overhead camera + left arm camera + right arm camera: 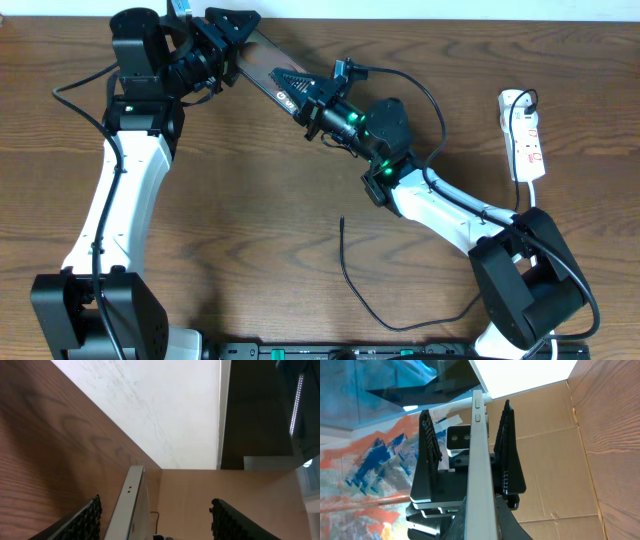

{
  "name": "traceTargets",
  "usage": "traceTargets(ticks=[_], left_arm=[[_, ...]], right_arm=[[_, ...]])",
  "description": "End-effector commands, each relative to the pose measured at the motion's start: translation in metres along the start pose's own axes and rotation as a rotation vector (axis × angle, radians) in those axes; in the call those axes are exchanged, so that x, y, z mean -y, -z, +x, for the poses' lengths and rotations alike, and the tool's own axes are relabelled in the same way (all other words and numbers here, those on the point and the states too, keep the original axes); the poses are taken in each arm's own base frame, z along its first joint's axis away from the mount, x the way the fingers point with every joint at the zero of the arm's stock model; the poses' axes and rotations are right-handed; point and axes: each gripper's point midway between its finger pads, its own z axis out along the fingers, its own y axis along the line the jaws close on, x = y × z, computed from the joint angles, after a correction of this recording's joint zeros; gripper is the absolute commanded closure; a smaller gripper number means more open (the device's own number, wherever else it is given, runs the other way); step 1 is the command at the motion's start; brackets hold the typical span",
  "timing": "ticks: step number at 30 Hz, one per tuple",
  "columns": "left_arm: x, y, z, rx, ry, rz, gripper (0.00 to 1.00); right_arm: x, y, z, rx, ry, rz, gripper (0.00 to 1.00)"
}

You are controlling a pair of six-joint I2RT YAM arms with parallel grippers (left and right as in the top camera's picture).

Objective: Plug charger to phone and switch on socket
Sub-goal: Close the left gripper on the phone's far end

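The phone (262,60) is held in the air over the table's far side, seen edge-on in the left wrist view (131,505) and the right wrist view (480,460). My right gripper (300,95) is shut on its near end (482,512). My left gripper (228,38) is open around the phone's far end, its fingers (155,501) spread wide with the phone nearer the left finger. The charger (347,265), a thin black cable, lies on the table with its plug tip (342,221) free. The socket (525,135) lies at the right edge.
The socket's white cord (528,190) runs toward the right arm's base (525,285). The left arm's base (95,310) stands at the front left. A cardboard wall (555,460) and a white surface (150,405) are beyond the table's far edge.
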Motion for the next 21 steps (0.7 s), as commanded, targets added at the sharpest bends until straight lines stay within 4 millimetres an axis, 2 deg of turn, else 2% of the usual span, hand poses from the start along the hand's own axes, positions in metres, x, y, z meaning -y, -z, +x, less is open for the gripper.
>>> traceTargets(ticks=[1,4,10,21], left_arm=[[0.0009,-0.0005,0.0017,0.0,-0.031,0.004,0.36],[0.0012,-0.0009,0.0025,-0.002,-0.035,0.005,0.49],[0.0011,-0.0009,0.0023,-0.001,-0.038,0.004,0.66],[0.0009,-0.0009,0.002,0.001,-0.061,0.003,0.71]], right_arm=[[-0.0135,-0.0029,0.0072,0.001,0.031,-0.041,0.99],[-0.0135,-0.0029,0.0072,0.001,0.031,-0.041,0.99],[-0.0142,-0.0029,0.0057,0.009,0.031,-0.044,0.99],[-0.0187,-0.0028,0.0072,0.004,0.029,-0.062,0.99]])
